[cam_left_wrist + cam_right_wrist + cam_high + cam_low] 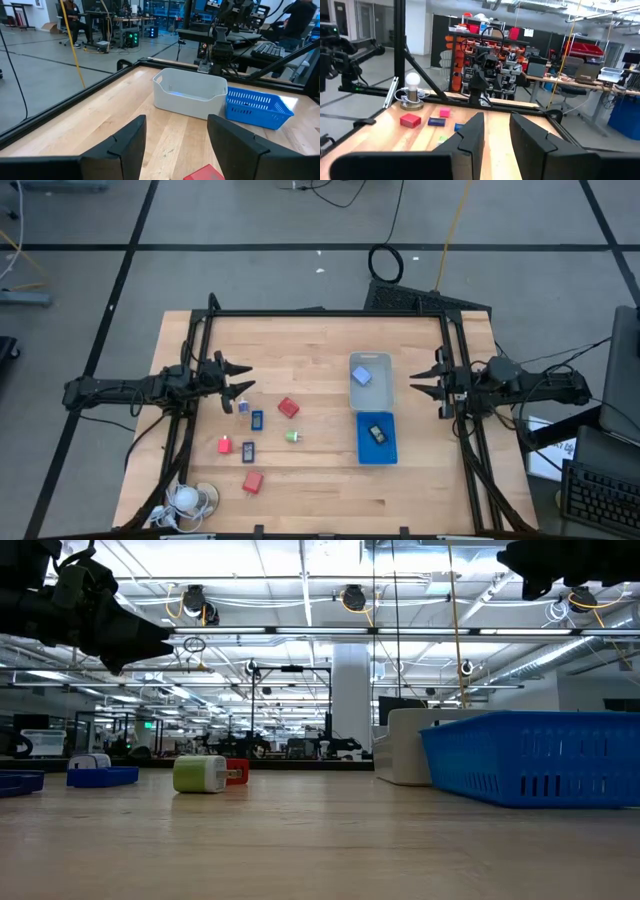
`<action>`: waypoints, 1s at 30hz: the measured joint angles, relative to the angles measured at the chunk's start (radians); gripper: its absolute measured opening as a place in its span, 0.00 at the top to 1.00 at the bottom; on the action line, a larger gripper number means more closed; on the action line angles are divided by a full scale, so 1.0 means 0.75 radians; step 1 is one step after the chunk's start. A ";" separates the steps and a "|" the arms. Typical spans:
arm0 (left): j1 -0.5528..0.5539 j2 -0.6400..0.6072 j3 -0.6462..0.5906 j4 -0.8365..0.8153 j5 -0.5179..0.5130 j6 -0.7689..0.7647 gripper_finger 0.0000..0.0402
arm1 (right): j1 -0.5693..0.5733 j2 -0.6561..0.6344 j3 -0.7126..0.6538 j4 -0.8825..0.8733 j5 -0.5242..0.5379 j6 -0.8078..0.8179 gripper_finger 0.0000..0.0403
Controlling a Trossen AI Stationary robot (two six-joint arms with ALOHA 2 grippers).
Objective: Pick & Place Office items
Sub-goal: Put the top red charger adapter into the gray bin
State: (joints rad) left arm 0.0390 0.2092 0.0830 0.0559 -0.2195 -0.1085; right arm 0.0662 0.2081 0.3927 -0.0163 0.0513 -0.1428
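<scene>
Small office items lie scattered on the left half of the table: a red block [288, 407], two more red blocks [224, 445] [252, 481], dark blue-and-black pieces [257, 420] [248, 451] and a green bit [292, 436]. A light-blue cube [362, 376] sits in the clear tray [384, 393]. A dark piece [377, 433] lies in the blue tray [363, 452]. My left gripper [245, 380] hovers open above the table, just left of the scattered items. My right gripper [414, 381] hovers open, right of the clear tray. Both hold nothing.
A white round coiled-cord thing [190, 498] sits at the table's near left corner. A black frame [320, 313] borders the table. The two trays stand side by side right of centre. Bare wood lies between items and trays [325, 420]. People sit at desks beyond the table [75, 17].
</scene>
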 joint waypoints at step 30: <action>0.000 0.000 0.000 0.000 0.000 0.000 0.47 | 0.002 -0.013 -0.459 0.637 -0.458 0.333 0.79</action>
State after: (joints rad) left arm 0.0387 0.2092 0.0830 0.0559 -0.2195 -0.1085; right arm 0.0678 0.1987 0.0483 0.4618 -0.2925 0.1070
